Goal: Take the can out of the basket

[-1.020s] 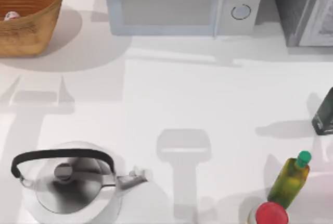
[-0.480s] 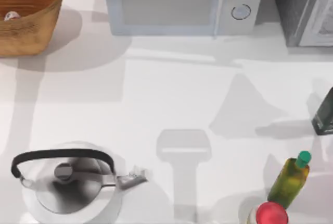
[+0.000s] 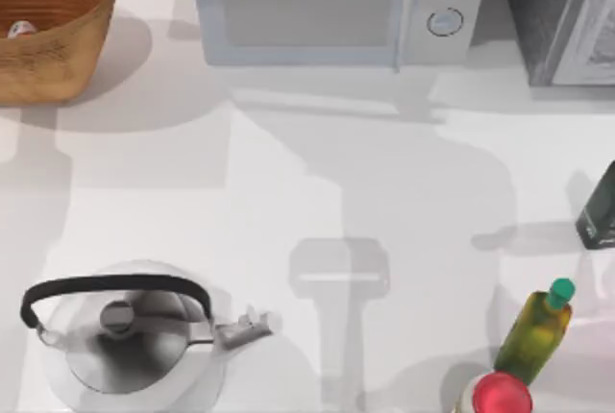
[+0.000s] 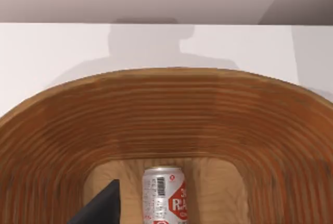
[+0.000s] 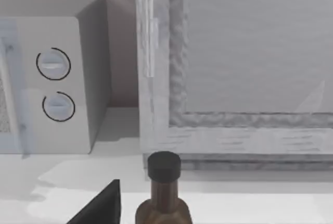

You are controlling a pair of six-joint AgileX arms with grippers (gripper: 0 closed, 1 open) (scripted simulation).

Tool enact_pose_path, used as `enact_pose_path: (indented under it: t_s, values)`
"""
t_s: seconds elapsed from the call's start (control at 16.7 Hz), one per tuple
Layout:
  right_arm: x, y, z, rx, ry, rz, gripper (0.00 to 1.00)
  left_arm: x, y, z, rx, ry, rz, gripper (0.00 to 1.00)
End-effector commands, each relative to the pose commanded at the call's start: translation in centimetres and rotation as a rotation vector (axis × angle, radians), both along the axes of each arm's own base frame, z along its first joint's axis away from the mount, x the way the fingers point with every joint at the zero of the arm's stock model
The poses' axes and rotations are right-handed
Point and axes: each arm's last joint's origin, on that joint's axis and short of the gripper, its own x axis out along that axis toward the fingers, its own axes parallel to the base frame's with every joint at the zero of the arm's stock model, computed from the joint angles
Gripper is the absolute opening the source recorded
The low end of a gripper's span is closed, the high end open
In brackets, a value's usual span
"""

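The left gripper (image 4: pixel 101 208) is being held over the open mouth of the basket (image 4: pixel 166 109), with one dark tip of it being seen low inside the ribbed wall; whether it is wide or narrow cannot be told. Just beside that tip, the can (image 4: pixel 164 195) is being shown lying on its side on the basket floor, apart from the gripper, its barcode and red mark facing up. Beyond the can the far basket wall is being seen rising, and past its rim the white table (image 4: pixel 62 52) is being crossed by a grey shadow.

The right gripper (image 5: pixel 101 206) is being held low over the table, its state likewise not to be told. Close beside it a brown bottle with a dark cap (image 5: pixel 164 193) is being shown upright. Farther off, the microwave (image 5: pixel 57 78) with its two dials and a grey cabinet (image 5: pixel 234 52) are being seen against the wall.

From above, the basket is being shown at the table's far left corner, the can a pale spot within it. The kettle (image 3: pixel 125 336) is being seen at the near left, and a green-capped bottle (image 3: pixel 538 331) and a red-capped container (image 3: pixel 500 396) at the near right.
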Motion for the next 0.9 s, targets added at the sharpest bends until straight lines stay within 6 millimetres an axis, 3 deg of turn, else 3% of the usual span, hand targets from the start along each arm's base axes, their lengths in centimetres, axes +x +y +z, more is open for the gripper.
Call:
enact_pose_path:
  t_s: [0.24, 0.42, 0.54, 0.9]
  values:
    - [0.0, 0.0, 0.0, 0.0, 0.0, 0.0, 1.0, 3.2, 1.6, -9.3, -0.031, 0.241, 0.0, 1.0]
    - [0.0, 0.0, 0.0, 0.0, 0.0, 0.0, 1.0, 3.9, 2.1, -13.7, -0.048, 0.349, -0.003, 1.0]
    - [0.0, 0.0, 0.0, 0.0, 0.0, 0.0, 1.0, 4.1, 2.2, -14.9, -0.053, 0.379, -0.004, 1.0]
    - [0.0, 0.0, 0.0, 0.0, 0.0, 0.0, 1.0, 4.1, 1.7, -14.2, -0.048, 0.356, -0.016, 1.0]
